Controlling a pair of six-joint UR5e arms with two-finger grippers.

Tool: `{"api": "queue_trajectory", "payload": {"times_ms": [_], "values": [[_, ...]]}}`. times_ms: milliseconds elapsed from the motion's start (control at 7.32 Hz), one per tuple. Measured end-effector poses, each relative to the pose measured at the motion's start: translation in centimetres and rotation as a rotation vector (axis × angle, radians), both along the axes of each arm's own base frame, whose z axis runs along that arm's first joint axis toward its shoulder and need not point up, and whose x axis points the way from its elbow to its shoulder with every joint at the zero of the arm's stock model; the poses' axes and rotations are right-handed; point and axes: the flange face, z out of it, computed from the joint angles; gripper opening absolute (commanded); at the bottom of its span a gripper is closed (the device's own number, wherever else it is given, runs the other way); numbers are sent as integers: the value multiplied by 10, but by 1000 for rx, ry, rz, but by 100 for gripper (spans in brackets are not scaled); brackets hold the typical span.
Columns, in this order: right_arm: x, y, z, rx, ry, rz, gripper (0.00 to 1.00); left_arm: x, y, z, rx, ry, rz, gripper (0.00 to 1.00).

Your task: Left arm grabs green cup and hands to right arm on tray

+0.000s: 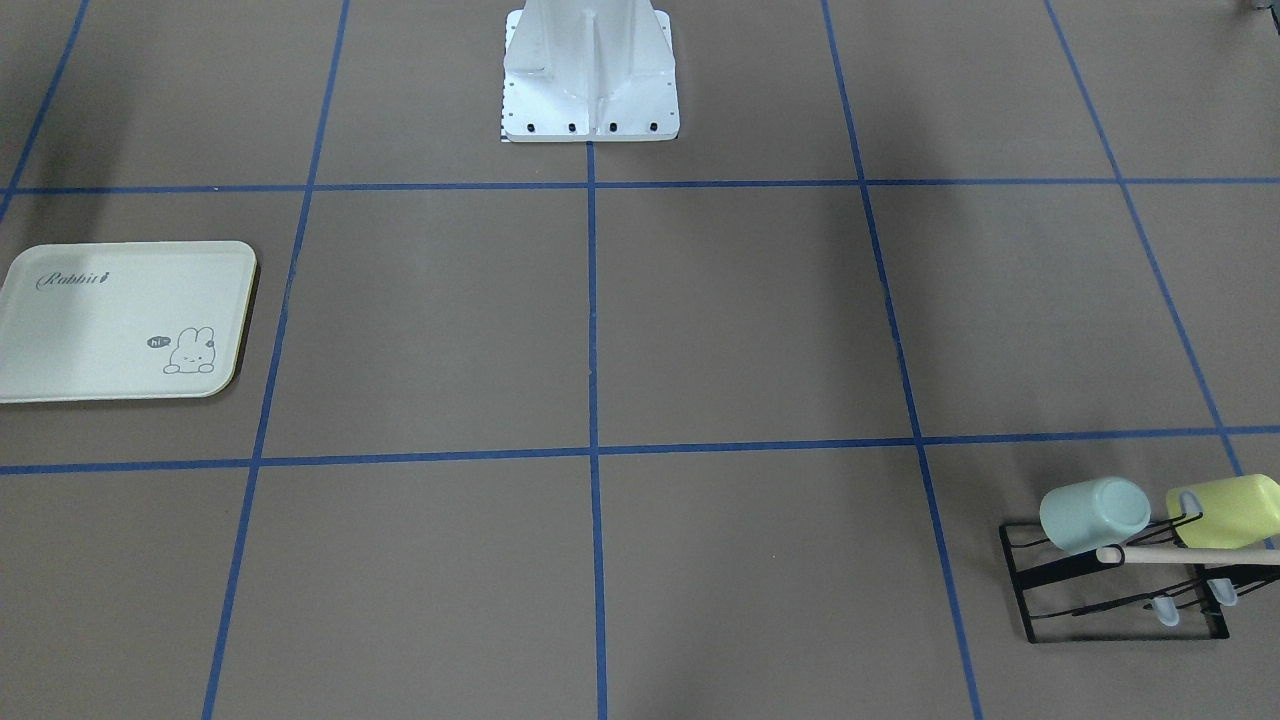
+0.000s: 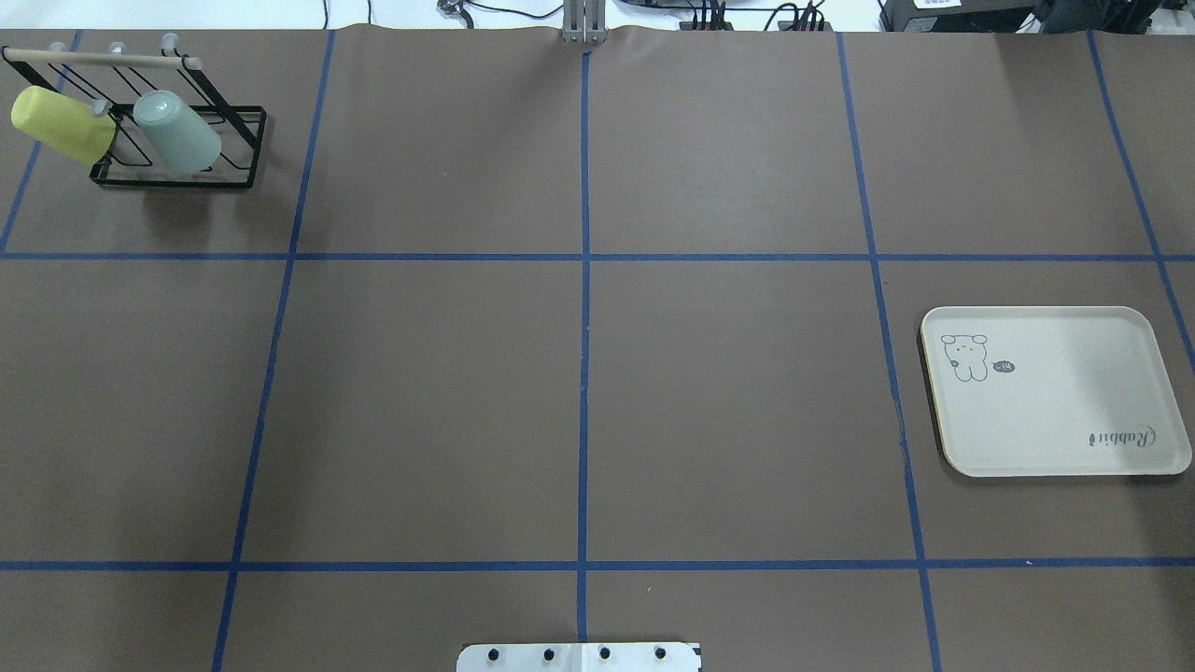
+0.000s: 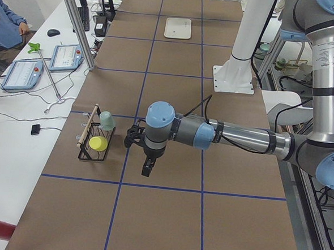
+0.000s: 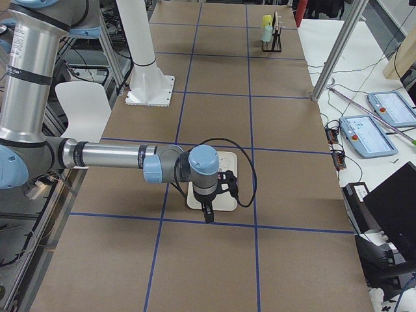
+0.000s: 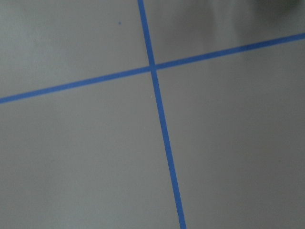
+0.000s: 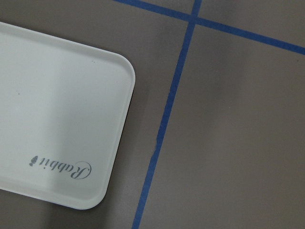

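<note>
On the rack (image 1: 1015,580), the green cup (image 1: 1095,515) sits tipped on a peg. Its flat bottom is up and its open end points down at the rack's black wire base. A yellow cup (image 1: 1225,510) sits tipped the same way on the next peg, just beside the green cup. A wooden bar (image 1: 1190,555) runs along the top of the rack. The rack stands on a brown table (image 1: 700,320) with blue tape lines (image 1: 592,300).

Near the rack, the left gripper (image 3: 146,170) hangs in the air and points down at the table. It is beside the rack and does not touch it or the cups. It shows only from the side and looks small, but its fingers are apart. Its wrist camera sees just brown table and two blue lines that cross.

Far from the rack, at the other end of the table, lies the tray (image 2: 1055,411). It is flat and cream, with the word "Rabbit" and a little bunny on it. The right gripper (image 4: 208,214) hangs in the air by the tray's edge and points down. Its fingers are apart too. Its wrist camera sees two corners of the tray, with a blue line next to it.
</note>
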Motion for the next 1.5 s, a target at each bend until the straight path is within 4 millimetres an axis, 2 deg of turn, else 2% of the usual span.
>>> {"api": "queue_trajectory", "payload": {"times_ms": [273,410,683,820,956,1230,1503], "values": [[-3,-21,-20,49,-24,11,100,3,-50,-44,148,11,1,100],[-5,-31,-33,63,-51,20,100,3,-62,-54,183,15,3,100],[-8,-55,-67,106,-74,53,100,4,-75,-73,227,21,-1,100],[-10,-67,-88,156,-79,67,100,15,-84,-90,248,41,3,100],[-20,-79,-107,210,-91,59,100,42,-97,-114,260,78,23,100],[-65,-107,-148,290,-122,-1,100,115,-127,-163,232,133,27,100],[-108,-124,-182,275,-159,-1,100,167,-158,-180,199,113,7,100]]}}
